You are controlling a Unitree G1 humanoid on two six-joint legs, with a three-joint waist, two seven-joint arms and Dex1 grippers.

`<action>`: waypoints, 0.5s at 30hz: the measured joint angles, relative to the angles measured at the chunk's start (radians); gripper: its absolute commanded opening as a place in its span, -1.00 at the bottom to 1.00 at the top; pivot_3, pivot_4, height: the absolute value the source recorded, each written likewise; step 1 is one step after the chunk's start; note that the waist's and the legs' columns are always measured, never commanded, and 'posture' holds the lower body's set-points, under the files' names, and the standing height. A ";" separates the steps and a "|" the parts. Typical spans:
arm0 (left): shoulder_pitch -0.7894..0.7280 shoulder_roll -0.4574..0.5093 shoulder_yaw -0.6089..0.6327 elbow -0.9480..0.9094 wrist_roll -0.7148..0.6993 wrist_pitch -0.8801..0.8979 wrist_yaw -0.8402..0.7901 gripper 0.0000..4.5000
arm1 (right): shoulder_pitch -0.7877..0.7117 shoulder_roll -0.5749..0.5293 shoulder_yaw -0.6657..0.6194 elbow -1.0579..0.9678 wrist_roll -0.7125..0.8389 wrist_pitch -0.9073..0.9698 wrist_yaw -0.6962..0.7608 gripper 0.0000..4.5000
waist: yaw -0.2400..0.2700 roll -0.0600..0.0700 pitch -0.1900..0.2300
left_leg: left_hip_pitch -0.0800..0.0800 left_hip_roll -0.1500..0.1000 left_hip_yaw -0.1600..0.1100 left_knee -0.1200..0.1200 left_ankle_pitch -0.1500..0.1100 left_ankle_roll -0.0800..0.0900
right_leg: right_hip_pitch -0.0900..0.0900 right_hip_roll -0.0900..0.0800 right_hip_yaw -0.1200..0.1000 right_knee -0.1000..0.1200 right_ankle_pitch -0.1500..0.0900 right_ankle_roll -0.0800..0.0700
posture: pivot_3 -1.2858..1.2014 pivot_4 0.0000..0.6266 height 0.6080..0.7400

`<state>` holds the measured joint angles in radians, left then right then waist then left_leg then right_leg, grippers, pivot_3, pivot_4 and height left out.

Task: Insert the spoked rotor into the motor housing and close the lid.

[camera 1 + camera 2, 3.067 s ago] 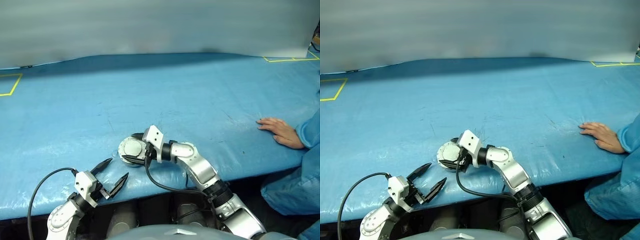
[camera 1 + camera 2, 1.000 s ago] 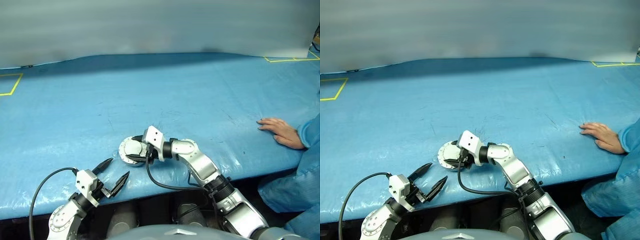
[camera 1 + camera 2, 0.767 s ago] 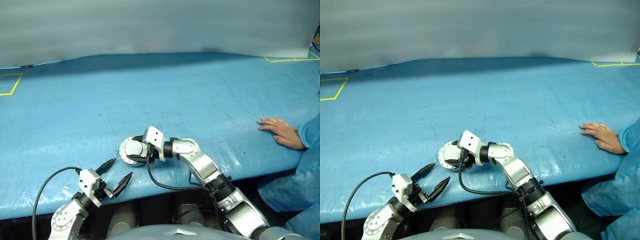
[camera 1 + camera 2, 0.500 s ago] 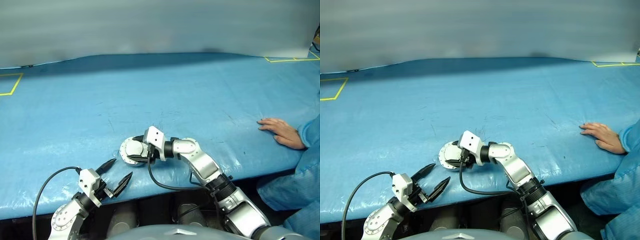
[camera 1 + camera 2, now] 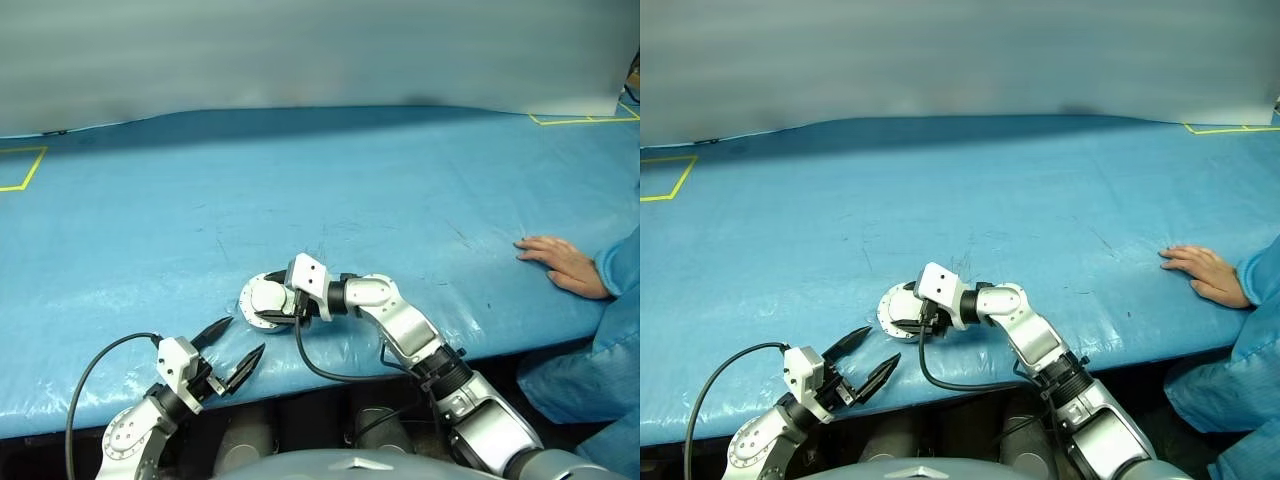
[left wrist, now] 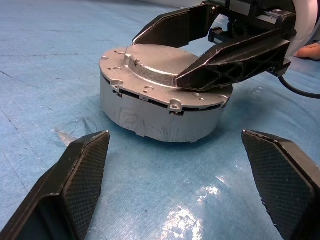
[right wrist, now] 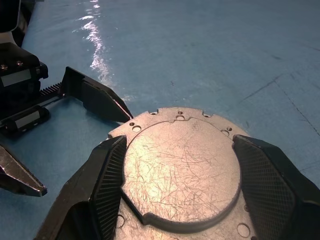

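Both steps look nearly done: lid [image 6: 165, 62] lies down on housing [image 6: 160, 112], my right fingers [image 7: 107, 180] spread across it, left fingers [image 6: 80, 170] spread, empty.

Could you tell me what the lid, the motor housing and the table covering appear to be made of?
The lid looks like bare cast metal, probably aluminium: matte silver-grey, covered in fine scratches. The motor housing beneath it seems the same dull grey metal, with a smudged wall. The table covering looks like blue plastic sheeting: wrinkled, with glossy highlights.
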<state>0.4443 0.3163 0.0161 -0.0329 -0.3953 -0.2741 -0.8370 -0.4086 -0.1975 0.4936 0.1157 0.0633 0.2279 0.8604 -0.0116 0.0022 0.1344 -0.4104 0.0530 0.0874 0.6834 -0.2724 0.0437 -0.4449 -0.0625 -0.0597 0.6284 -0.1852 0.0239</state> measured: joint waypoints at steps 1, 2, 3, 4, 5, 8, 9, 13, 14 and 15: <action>0.000 0.000 0.000 0.000 0.000 0.000 0.000 1.00 | -0.001 -0.002 0.000 0.000 0.000 0.000 0.005 0.45 | 0.000 0.000 0.000 | 0.000 0.000 0.000 0.000 0.000 0.000 | 0.000 0.000 0.000 0.000 0.000 0.000 | 0.03 -0.52 1.00; 0.000 0.000 0.000 0.000 0.000 0.000 0.000 1.00 | -0.002 -0.004 -0.001 0.000 0.000 0.001 0.009 0.45 | 0.000 0.000 0.000 | 0.000 0.000 0.000 0.000 0.000 0.000 | 0.000 0.000 0.000 0.000 0.000 0.000 | 0.03 -0.52 1.00; 0.000 0.000 0.000 0.000 0.000 0.000 0.000 1.00 | -0.004 -0.005 -0.001 0.000 0.000 0.001 0.012 0.45 | 0.000 0.000 0.000 | 0.000 0.000 0.000 0.000 0.000 0.000 | 0.000 0.000 0.000 0.000 0.000 0.000 | 0.03 -0.52 1.00; 0.000 -0.001 0.000 0.000 -0.001 0.000 -0.001 1.00 | -0.005 -0.006 -0.001 0.000 0.000 0.004 0.012 0.45 | 0.000 0.000 0.000 | 0.000 0.000 0.000 0.000 0.000 0.000 | 0.000 0.000 0.000 0.000 0.000 0.000 | 0.03 -0.52 1.00; 0.000 -0.003 0.000 0.000 -0.001 0.000 -0.001 1.00 | -0.006 -0.008 -0.001 0.000 0.000 0.005 0.013 0.45 | 0.001 0.000 0.000 | 0.000 0.000 0.000 0.000 0.000 0.000 | 0.000 0.000 0.000 0.000 0.000 0.000 | 0.03 -0.52 1.00; 0.001 -0.004 0.000 0.000 -0.005 0.000 -0.003 1.00 | -0.007 -0.007 -0.005 0.000 0.008 0.018 0.020 0.45 | 0.001 0.000 0.000 | 0.000 0.000 0.000 0.000 0.000 0.000 | 0.000 0.000 0.000 0.000 0.000 0.000 | 0.03 -0.52 1.00; 0.000 -0.005 0.000 0.002 -0.005 -0.001 -0.004 1.00 | -0.007 -0.007 -0.006 0.000 0.009 0.020 0.020 0.45 | 0.001 0.000 0.000 | 0.000 0.000 0.000 0.000 0.000 0.000 | 0.000 0.000 0.000 0.000 0.000 0.000 | 0.03 -0.52 1.00; -0.005 -0.021 0.009 0.025 -0.013 -0.025 -0.015 1.00 | -0.009 -0.002 -0.005 0.007 0.004 0.017 0.010 0.45 | 0.001 0.000 0.000 | 0.000 0.000 0.000 0.000 0.000 0.000 | 0.000 0.000 0.000 0.000 0.000 0.000 | 0.03 -0.52 1.00; -0.006 -0.024 0.010 0.031 -0.017 -0.031 -0.016 1.00 | -0.010 0.000 -0.005 0.012 0.002 0.015 0.009 0.45 | 0.001 0.000 0.000 | 0.000 0.000 0.000 0.000 0.000 0.000 | 0.000 0.000 0.000 0.000 0.000 0.000 | 0.03 -0.52 1.00; -0.007 -0.036 0.016 0.040 -0.022 -0.042 -0.015 1.00 | -0.012 0.001 -0.003 0.017 0.000 0.010 0.008 0.45 | 0.000 0.001 -0.001 | 0.001 0.000 0.000 0.000 0.000 0.000 | 0.000 0.000 0.000 0.000 0.000 0.000 | 0.03 -0.52 1.00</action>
<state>0.4368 0.2803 0.0322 0.0074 -0.4170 -0.3157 -0.8522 -0.4204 -0.1966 0.4910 0.1327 0.0633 0.2382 0.8684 -0.0114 0.0030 0.1338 -0.4099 0.0528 0.0873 0.6834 -0.2724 0.0438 -0.4445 -0.0627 -0.0599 0.6286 -0.1852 0.0239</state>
